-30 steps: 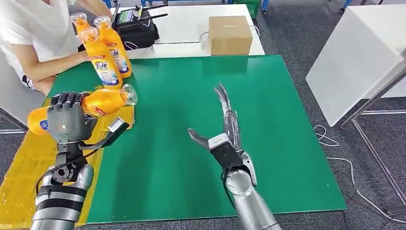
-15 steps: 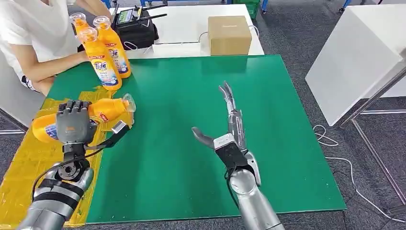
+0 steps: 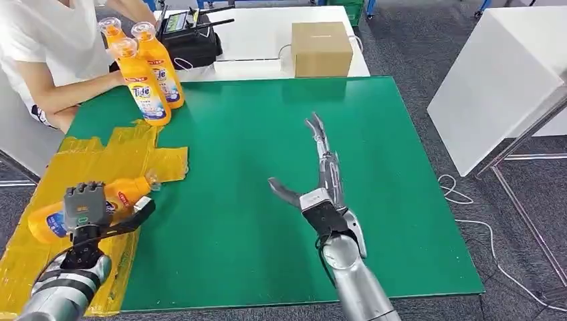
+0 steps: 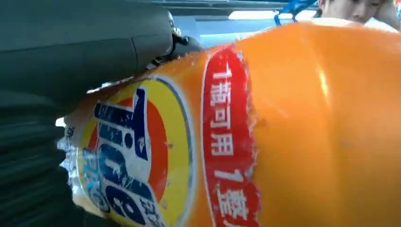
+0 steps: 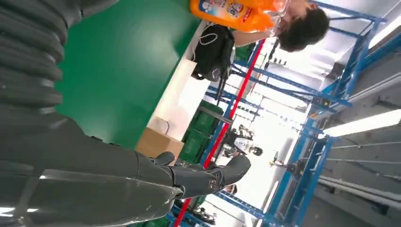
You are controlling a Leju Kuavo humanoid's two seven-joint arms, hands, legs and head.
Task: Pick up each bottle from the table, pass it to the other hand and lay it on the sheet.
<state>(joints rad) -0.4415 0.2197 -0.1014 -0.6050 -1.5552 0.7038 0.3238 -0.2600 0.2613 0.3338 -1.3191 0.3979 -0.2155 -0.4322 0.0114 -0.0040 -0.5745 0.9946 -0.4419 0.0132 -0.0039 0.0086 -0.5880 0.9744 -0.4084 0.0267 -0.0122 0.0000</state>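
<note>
- Our left hand (image 3: 85,208) was clamped round an orange bottle (image 3: 120,195) lying over the yellow sheet (image 3: 100,155); its long axis ran cap up-right, base toward the near-left corner
- Our right hand (image 3: 322,175) hovered over the green mat (image 3: 267,134), fingers apart, holding nothing; well apart from the bottle

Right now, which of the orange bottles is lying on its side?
The orange bottle held by the left robot hand over the yellow sheet; the other bottles stand upright at the table's far corner.
</note>
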